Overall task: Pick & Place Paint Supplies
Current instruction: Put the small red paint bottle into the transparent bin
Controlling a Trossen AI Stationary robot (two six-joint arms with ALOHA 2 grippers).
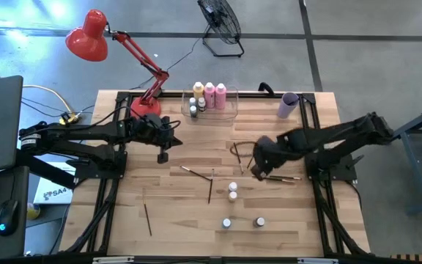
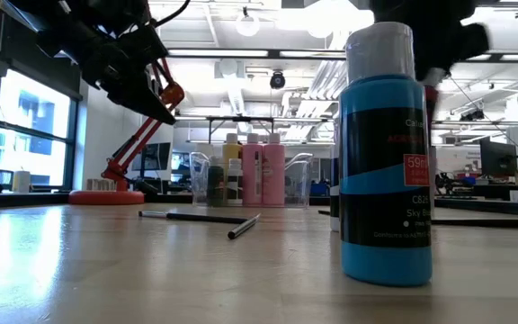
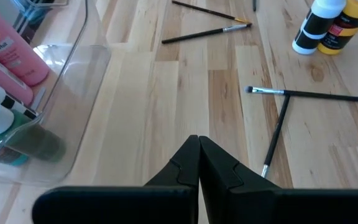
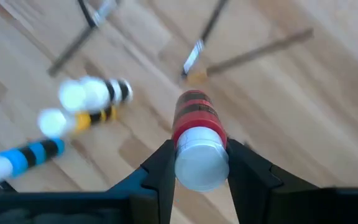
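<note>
**Red bottle held near its cap could slip**

Wooden counter (image 1: 284,220) carries scattered brushes and tiny bottles. The right gripper (image 4: 197,163) has its jaws clamped on a tiny red bottle (image 4: 194,127) above the counter, well apart from the clear bin (image 1: 229,110). Held near the cap, it may tilt or drop in transit. The left gripper (image 3: 197,163) hovers near the bin, jaws together.

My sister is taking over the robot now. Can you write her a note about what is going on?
Left gripper: shut, empty, hovering beside the clear bin.
Right gripper: shut on a small red bottle, mid-table.
Done: three tall bottles and a couple of tiny ones stand in the bin.
Left: four tiny bottles and several brushes on the table, plus the red one.
</note>
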